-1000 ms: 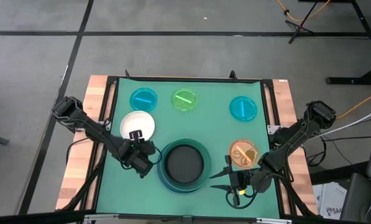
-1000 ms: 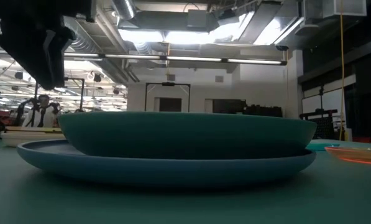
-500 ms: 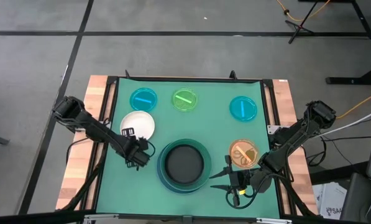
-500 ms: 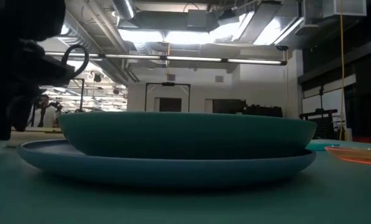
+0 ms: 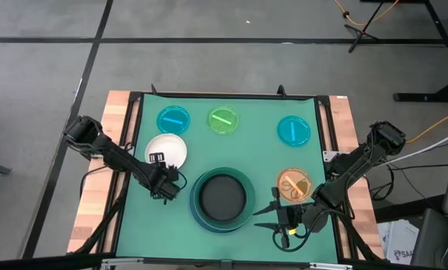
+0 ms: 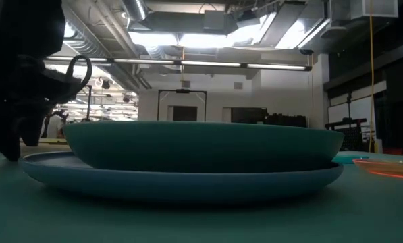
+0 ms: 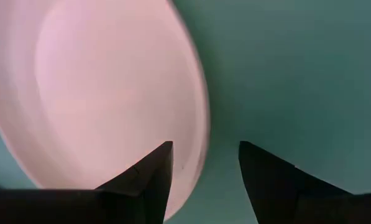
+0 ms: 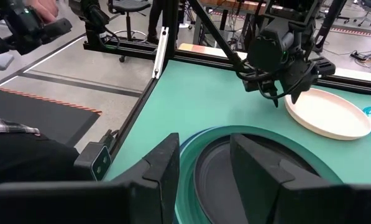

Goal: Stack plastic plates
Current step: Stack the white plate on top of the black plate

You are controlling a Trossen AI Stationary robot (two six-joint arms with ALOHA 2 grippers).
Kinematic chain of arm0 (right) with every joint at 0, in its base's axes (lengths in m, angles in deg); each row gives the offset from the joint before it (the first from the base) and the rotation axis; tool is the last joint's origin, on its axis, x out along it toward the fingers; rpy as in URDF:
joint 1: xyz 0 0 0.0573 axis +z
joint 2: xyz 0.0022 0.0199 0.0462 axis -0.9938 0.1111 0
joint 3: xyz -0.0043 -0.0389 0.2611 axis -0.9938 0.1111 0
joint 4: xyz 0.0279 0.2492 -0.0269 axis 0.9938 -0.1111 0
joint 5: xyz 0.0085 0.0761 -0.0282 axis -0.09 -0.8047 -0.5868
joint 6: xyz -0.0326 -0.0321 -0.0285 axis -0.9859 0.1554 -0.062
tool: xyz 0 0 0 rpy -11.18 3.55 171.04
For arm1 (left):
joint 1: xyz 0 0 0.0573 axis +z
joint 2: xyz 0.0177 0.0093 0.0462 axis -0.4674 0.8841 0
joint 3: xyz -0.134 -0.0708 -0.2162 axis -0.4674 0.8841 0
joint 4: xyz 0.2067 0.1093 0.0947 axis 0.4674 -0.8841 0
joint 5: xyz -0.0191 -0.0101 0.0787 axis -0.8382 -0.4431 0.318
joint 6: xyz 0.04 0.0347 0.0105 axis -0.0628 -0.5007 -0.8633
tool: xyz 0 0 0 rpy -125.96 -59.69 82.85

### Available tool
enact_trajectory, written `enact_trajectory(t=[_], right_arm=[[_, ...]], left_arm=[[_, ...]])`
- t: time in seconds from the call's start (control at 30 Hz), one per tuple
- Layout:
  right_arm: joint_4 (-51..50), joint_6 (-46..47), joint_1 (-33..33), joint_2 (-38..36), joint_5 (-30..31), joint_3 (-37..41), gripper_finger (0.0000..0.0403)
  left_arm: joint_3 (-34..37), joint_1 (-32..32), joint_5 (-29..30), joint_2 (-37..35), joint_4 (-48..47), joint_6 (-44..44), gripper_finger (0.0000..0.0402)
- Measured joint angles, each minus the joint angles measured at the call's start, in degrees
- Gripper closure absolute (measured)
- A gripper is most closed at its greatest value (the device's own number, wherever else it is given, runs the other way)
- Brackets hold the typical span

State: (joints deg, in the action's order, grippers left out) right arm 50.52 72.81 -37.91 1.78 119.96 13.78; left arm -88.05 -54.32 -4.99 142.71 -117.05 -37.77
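Now the left pincer [image 5: 157,173] hangs open at the edge of the white plate [image 5: 167,151] on the counter [image 5: 261,157], and it should dip low so one finger slides under the rim.

Counter [image 5: 261,161] covered by a green mat, with bare wooden strips along both sides and a black frame around the mat.

Resting directly on the mat:
- Along the far edge, three small see-through plates: blue plate [image 5: 173,119] at the left, green plate [image 5: 224,120] just beside it, second blue plate [image 5: 293,130] well apart to the right.
- White plate [image 5: 171,148] near the left side, in front of the first blue one.
- Large light-blue plate [image 5: 197,218] near the front middle, carrying a teal plate [image 5: 223,177] with a black plate [image 5: 223,197] inside.
- Small orange plate [image 5: 293,184] just to the right of that stack.
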Motion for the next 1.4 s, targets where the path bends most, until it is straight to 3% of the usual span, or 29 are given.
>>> enact_trajectory(t=[0.23,0.57,0.8,1.1,1.4], right_arm=[[0.0,0.0,0.0,0.0,0.0,0.0,0.0269],[0.0,-0.4,0.0,0.0,1.2,0.0,0.0269],[0.0,-0.4,0.0,0.0,1.2,0.0,0.0269],[0.0,-0.4,0.0,0.0,1.2,0.0,0.0269],[0.0,-0.5,0.0,0.0,1.3,0.0,0.0269]], left_arm=[[2.5,0.5,-0.7,-0.3,3.1,0.3,0.0238],[1.9,0.5,-1.8,-0.1,4.0,-0.4,0.0345],[2.1,0.5,0.2,0.0,4.0,-0.5,0.0393],[1.2,-0.7,-0.1,0.1,3.5,0.0,0.0393],[-6.3,-3.5,1.7,0.1,1.6,-0.3,0.0394]])
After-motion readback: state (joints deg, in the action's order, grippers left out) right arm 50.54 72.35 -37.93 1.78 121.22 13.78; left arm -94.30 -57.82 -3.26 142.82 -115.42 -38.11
